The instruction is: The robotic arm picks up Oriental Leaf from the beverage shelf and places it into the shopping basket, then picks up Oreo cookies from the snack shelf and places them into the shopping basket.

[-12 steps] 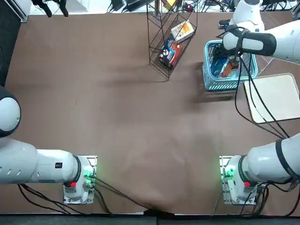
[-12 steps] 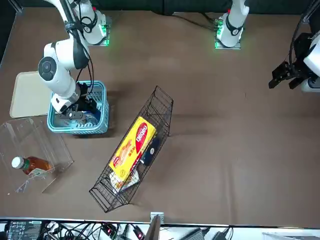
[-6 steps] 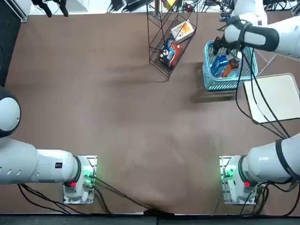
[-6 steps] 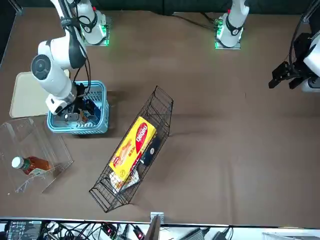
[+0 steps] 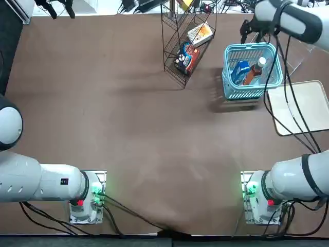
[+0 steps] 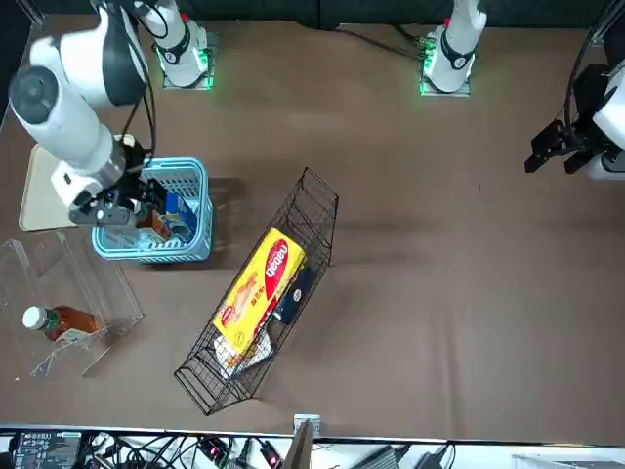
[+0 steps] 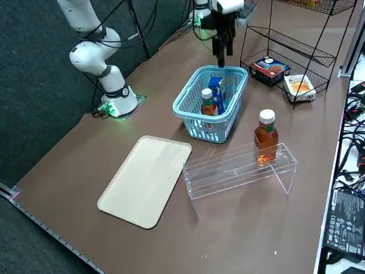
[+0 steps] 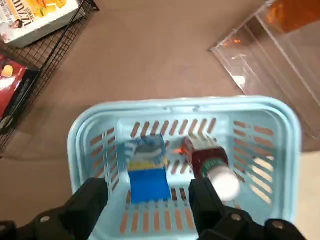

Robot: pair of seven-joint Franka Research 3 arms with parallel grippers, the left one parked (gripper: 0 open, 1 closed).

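Tea bottle (image 7: 208, 103) and blue cookie box (image 7: 217, 90) both inside basket (image 7: 194, 124). Gripper (image 8: 149, 192) over basket, fingers wide apart, nothing held. Best: lift straight up past basket rim, keep spread, don't snag box.

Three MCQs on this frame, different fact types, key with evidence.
1. Blue Oreo box is in:
A) turquoise plastic basket
B) black wire rack
C) clear acrylic stand

2. Tea bottles with white caps, total:
A) one
B) two
C) three

3. Dark right gripper is:
A) shut on the box
B) shut on a bottle
C) open, empty

Key:
1 A: right side view shows the box inside the basket walls.
2 B: one bottle in the basket, another on the stand.
3 C: wrist view shows fingers apart, nothing between the tips.
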